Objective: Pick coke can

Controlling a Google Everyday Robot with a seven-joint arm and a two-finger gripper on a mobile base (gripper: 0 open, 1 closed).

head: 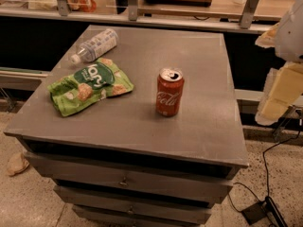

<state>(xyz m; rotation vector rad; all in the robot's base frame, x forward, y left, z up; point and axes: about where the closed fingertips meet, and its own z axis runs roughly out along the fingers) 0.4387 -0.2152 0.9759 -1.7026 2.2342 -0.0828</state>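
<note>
The coke can (170, 92) is red with white script and a silver top. It stands upright on the grey cabinet top (142, 122), a little right of the middle. My gripper (280, 94) shows at the right edge of the view, past the cabinet's right side, with cream-coloured parts hanging below a white arm section (289, 30). It is well to the right of the can and does not touch it.
A green snack bag (90, 85) lies flat left of the can. A clear plastic water bottle (94, 45) lies on its side at the back left. A counter with metal posts (189, 8) runs behind. Drawers (128, 181) and a floor cable (265, 207) lie below.
</note>
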